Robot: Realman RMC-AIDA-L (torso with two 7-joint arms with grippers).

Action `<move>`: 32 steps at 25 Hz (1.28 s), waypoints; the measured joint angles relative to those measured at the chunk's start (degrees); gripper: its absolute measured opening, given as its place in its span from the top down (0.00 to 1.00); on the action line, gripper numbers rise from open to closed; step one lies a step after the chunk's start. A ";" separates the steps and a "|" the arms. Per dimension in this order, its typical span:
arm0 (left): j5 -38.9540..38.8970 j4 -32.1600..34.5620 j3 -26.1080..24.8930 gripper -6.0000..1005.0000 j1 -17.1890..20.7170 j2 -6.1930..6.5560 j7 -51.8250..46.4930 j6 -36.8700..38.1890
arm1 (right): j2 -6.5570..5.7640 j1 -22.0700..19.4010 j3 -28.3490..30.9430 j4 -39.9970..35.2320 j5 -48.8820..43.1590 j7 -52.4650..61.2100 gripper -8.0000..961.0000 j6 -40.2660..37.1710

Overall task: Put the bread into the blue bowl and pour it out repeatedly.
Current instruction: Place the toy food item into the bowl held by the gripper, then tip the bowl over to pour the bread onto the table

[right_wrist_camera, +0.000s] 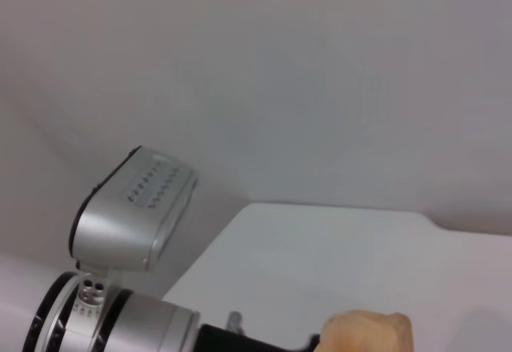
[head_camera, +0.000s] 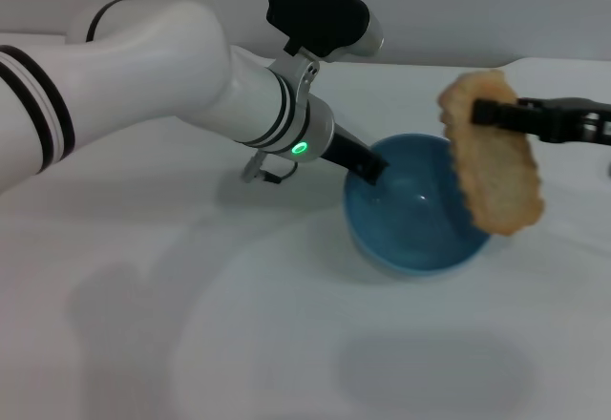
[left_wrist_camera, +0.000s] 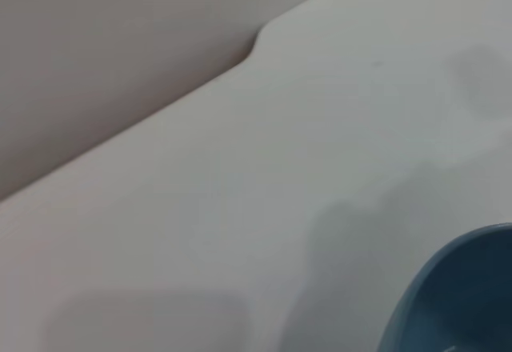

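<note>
**Loaf held above bowl, ready for the drop**

Right gripper clamped on the elongated tan-yellow toy bread, hanging over the right rim of the round glossy light-blue bowl. Left gripper closed at the bowl's left rim. Loading step in hand; next, probably shifting inward over the bowl, lowering, then releasing

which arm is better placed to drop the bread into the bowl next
Right. The right end effector grips the bread in the air, hanging over the blue bowl's right rim. The left end effector is at the bowl's left rim, apparently steadying it.
</note>
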 joint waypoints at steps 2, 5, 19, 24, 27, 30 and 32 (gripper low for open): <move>-1.50 0.13 0.31 1.00 0.00 -0.01 0.01 0.53 | -0.07 1.93 -0.47 4.20 0.37 -1.46 0.69 1.87; -2.29 0.13 1.12 1.00 -0.08 -0.03 0.01 0.61 | -0.18 4.12 -1.62 9.41 0.40 -2.54 0.71 4.32; -3.04 -0.27 1.29 1.00 0.16 0.10 0.05 -0.28 | 0.03 2.60 -4.15 12.43 1.60 -3.55 0.73 7.47; -3.07 -0.34 1.04 1.00 0.03 0.10 0.31 -0.40 | -0.21 1.52 -4.21 11.84 2.03 -4.24 0.55 7.73; -3.07 -0.38 0.93 1.00 0.01 0.10 0.42 -0.53 | -0.26 0.70 -3.75 10.95 2.71 -4.25 0.51 7.62; -3.07 -0.40 0.87 1.00 0.01 0.16 0.48 -0.67 | -0.35 -1.34 -3.40 8.44 4.89 -4.25 0.47 7.24; -2.95 -0.41 0.86 1.00 -0.01 0.20 0.50 -1.12 | -0.38 -3.16 -3.30 6.16 6.26 -4.24 0.45 7.21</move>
